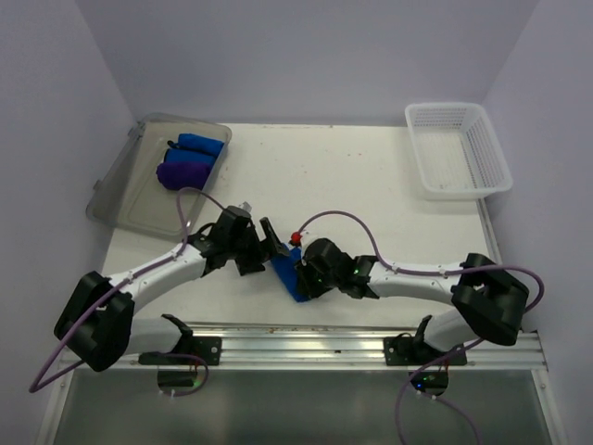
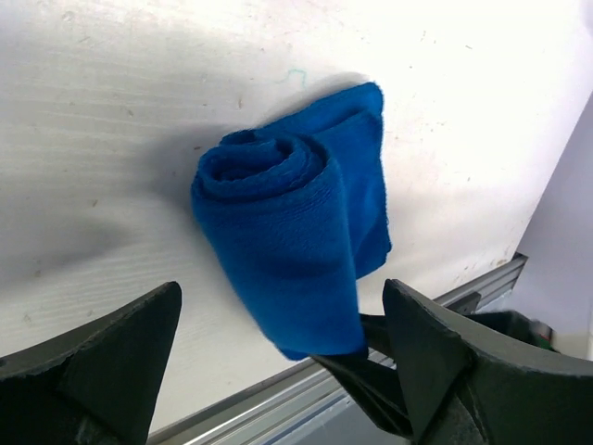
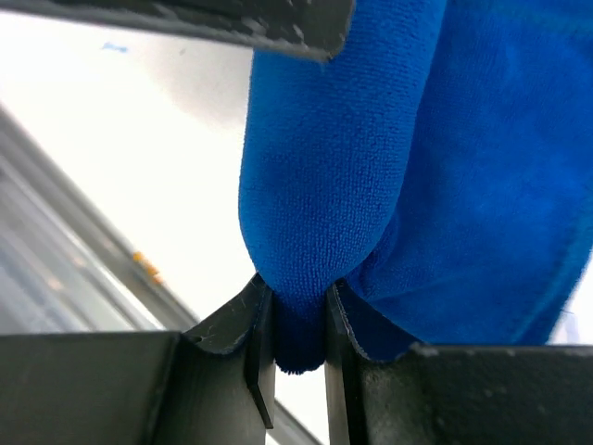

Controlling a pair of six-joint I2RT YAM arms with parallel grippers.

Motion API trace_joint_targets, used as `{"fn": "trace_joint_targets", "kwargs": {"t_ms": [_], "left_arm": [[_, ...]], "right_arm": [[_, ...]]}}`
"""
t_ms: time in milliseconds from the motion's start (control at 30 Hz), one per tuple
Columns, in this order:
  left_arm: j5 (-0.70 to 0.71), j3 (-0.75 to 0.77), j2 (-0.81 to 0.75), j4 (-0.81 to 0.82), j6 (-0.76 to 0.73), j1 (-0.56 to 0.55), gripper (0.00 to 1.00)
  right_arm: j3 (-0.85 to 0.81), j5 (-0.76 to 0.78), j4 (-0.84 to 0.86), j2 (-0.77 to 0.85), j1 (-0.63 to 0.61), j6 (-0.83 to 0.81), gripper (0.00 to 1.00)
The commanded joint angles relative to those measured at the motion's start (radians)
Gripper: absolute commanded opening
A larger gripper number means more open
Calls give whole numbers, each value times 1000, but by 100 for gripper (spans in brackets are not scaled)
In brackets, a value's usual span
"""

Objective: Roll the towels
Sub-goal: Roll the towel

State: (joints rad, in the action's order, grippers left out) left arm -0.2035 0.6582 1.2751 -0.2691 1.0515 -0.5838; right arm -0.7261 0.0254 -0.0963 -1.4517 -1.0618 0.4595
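Observation:
A blue towel (image 1: 287, 280), partly rolled, lies near the table's front edge between the two grippers. In the left wrist view its rolled end (image 2: 278, 213) faces the camera, with a loose layer beside it. My left gripper (image 1: 262, 248) is open and hovers just left of the towel, its fingers (image 2: 102, 362) spread wide on either side of the roll without touching it. My right gripper (image 1: 304, 275) is shut on a fold at the towel's end (image 3: 324, 185), pinching the cloth between its fingertips (image 3: 258, 343).
A clear plastic bin (image 1: 120, 199) at the back left holds two blue rolled towels (image 1: 199, 146) and a purple rolled towel (image 1: 183, 172). A white mesh basket (image 1: 445, 190) stands at the back right. The metal rail (image 1: 306, 338) runs along the front edge.

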Motion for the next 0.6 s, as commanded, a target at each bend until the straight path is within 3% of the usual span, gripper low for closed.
{"fn": "trace_joint_targets", "kwargs": {"t_ms": [0,167,400,533,567], "left_arm": [[-51,-31,-7,109,-21,6,94],[-103,-86,36,226,-19,1,92],[-120,-85,144,312,-25,-8,86],[-123,-68,191,309,-31,-11,65],[-125,-62,194,304,-34,-10,54]], "right_arm": [[77,-309,206,16,63,108,9],[171,-508,363,8,161,225,9],[226,-671,515,-58,252,309,9],[223,-674,469,-58,266,280,13],[199,-642,417,-43,266,251,18]]}}
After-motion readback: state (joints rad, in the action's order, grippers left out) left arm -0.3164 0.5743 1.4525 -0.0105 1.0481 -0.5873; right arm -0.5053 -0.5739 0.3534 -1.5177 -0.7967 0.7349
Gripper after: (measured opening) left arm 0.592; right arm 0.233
